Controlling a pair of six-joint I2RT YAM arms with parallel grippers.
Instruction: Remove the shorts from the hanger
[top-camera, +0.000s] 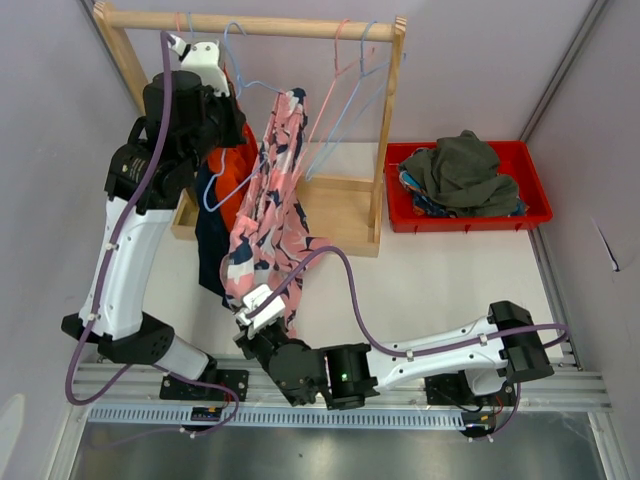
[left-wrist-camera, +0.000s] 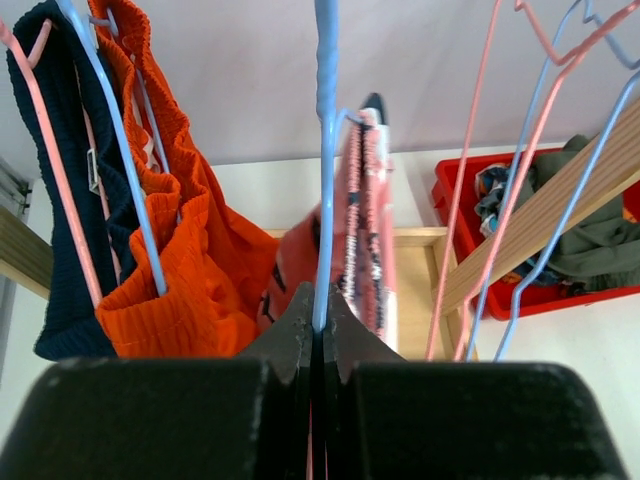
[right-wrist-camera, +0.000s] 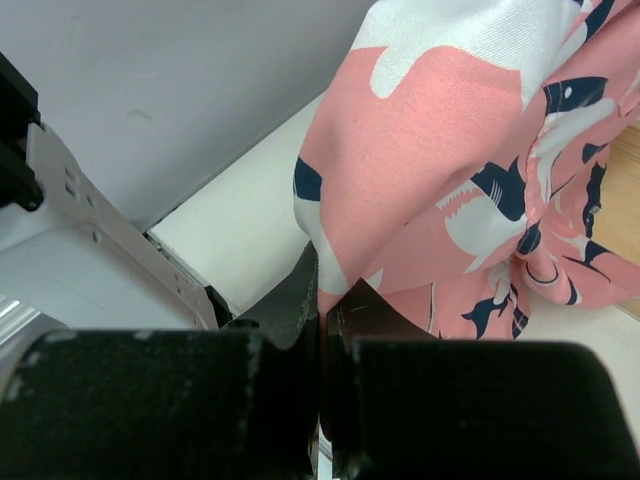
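Right now your left fingers (left-wrist-camera: 292, 338) are clamped tight on the wire of a blue hanger (left-wrist-camera: 325, 150), just under the rack's (top-camera: 250, 25) top rail. Your right fingers (right-wrist-camera: 292, 300) pinch the lower edge of the pink shorts (top-camera: 268, 215). These shorts hang by that hanger and stretch down in front of the rack toward the arm bases. At the rack's left end you see 2 more pairs on hangers, orange shorts (left-wrist-camera: 190, 270) and navy shorts (left-wrist-camera: 60, 220). Right of the rack, olive shorts (top-camera: 465, 165) lie in a red bin (top-camera: 470, 226) on the table (top-camera: 440, 290).
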